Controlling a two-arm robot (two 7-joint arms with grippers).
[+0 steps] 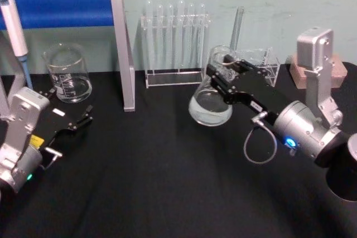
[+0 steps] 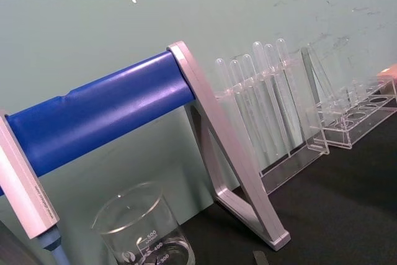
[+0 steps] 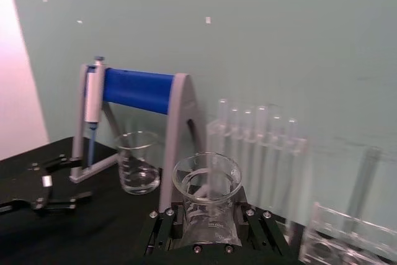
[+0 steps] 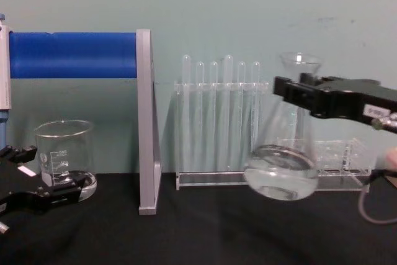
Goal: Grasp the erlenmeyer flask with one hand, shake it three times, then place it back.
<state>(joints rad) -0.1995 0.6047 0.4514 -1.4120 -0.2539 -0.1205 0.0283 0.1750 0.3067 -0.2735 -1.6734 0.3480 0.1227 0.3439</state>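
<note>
Nearest us, our left gripper point(image 1: 82, 117) sits low at the left of the table point(image 1: 167, 182), fingers spread and empty, just before the beaker point(image 1: 68, 73). Farther out, our right gripper point(image 1: 222, 75) clamps the neck of the flask point(image 1: 211, 107), holding it off the table in front of the tube rack point(image 1: 175, 43), clear for shaking, we judge. Its long axis leans, with the mouth up and toward our right and the base tipped left.

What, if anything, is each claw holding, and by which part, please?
The right claw grips the erlenmeyer flask by its neck; the left claw, open, holds nothing.
</note>
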